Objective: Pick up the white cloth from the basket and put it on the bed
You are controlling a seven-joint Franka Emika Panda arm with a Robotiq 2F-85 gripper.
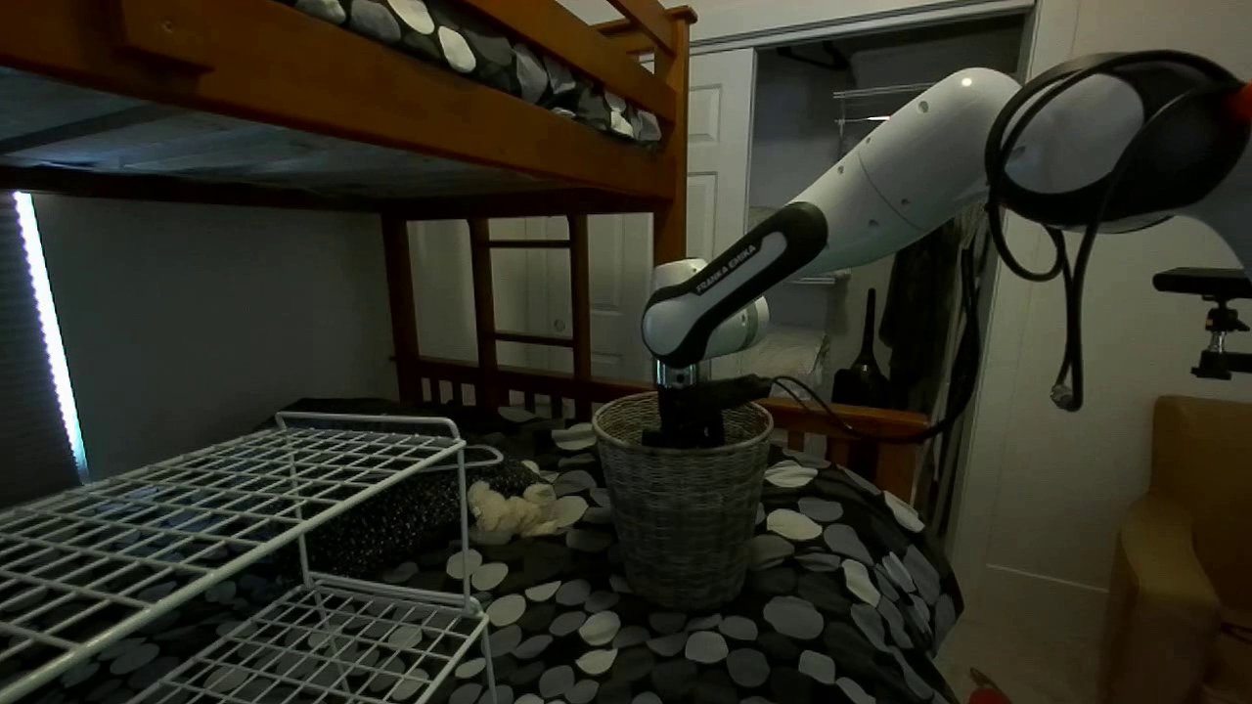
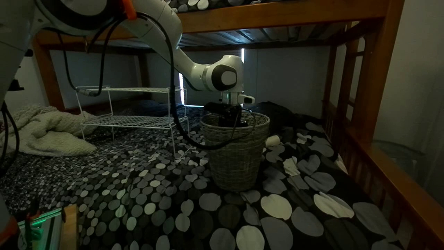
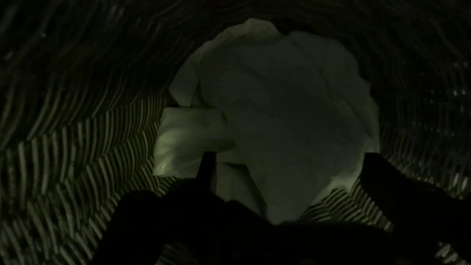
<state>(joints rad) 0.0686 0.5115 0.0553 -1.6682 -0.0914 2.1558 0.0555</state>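
Note:
The white cloth lies crumpled at the bottom of the basket in the wrist view; it is hidden in both exterior views. The tall wicker basket stands upright on the bed. The basket and the spotted bed cover also show in an exterior view. My gripper points down into the basket's mouth, and it also shows from another side; its fingertips are hidden there by the basket wall. In the wrist view my gripper is open, its dark fingers wide apart over the cloth, with nothing held.
A white wire rack stands on the bed beside the basket. The upper bunk's wooden frame hangs above. A wooden rail runs along the bed's edge. A cream blanket lies on the bed. A cable loops beside the basket.

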